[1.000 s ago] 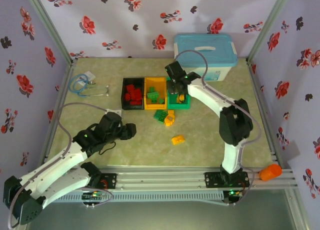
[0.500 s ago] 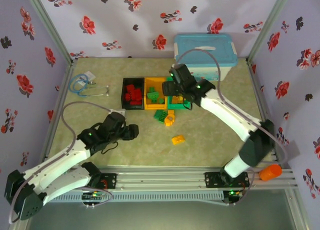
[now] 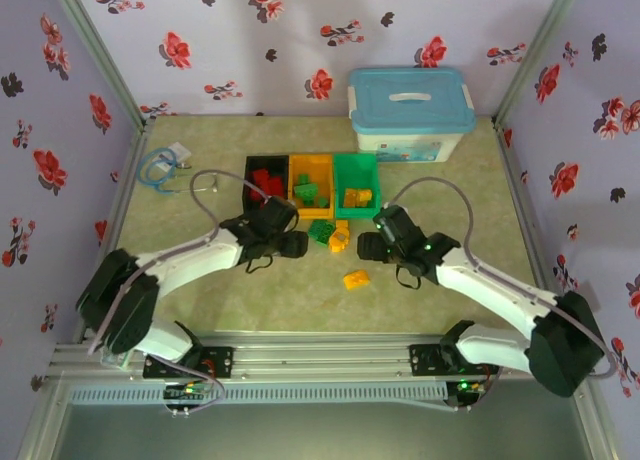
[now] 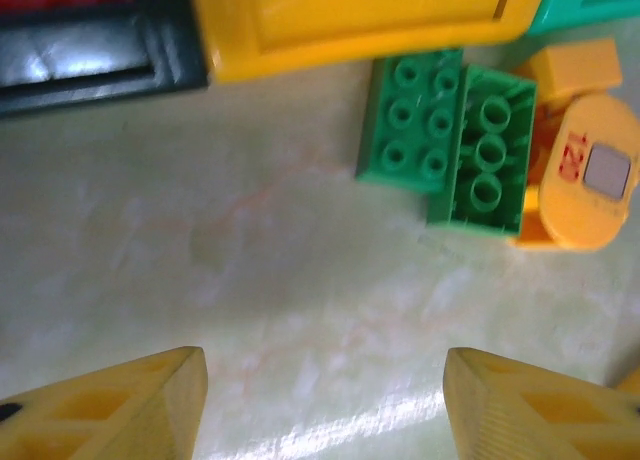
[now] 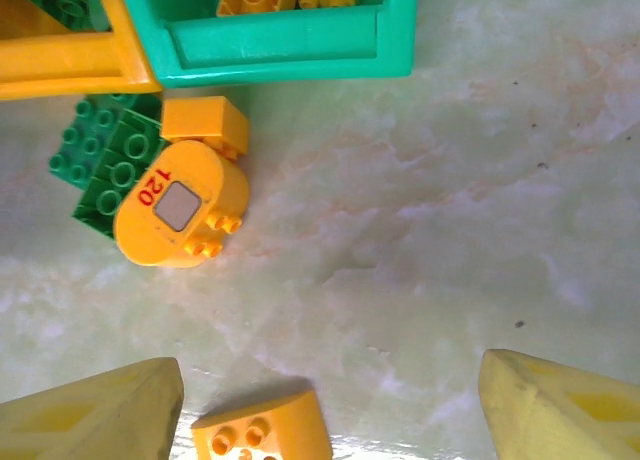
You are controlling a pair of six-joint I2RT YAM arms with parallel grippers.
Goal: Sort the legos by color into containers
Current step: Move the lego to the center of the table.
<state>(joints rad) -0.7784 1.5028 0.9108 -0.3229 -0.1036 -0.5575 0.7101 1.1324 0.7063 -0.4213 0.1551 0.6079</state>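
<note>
Three bins stand in a row: black [image 3: 250, 166] with red legos [image 3: 268, 184], orange-yellow [image 3: 311, 166] with green legos [image 3: 305, 192], green [image 3: 357, 164] with yellow legos [image 3: 356, 196]. Just in front of them lie two green bricks [image 4: 440, 140] beside a round yellow piece marked 120 [image 5: 180, 205] and a small yellow brick [image 5: 205, 120]. Another yellow brick [image 3: 355, 278] lies nearer. My left gripper [image 4: 325, 400] is open over bare table, short of the green bricks. My right gripper [image 5: 330, 420] is open, with that nearer yellow brick [image 5: 262, 435] low between its fingers [image 5: 90, 420], close to the left one.
A large white box with a light-blue lid [image 3: 408, 115] stands at the back right. A coiled blue cable [image 3: 160, 165] lies at the back left. Both arms [image 3: 190, 260] reach in from either side toward the loose legos at the table's middle.
My right gripper has pulled back from over the green bin to the near table. My left arm has swung forward and right, up to the loose legos.
</note>
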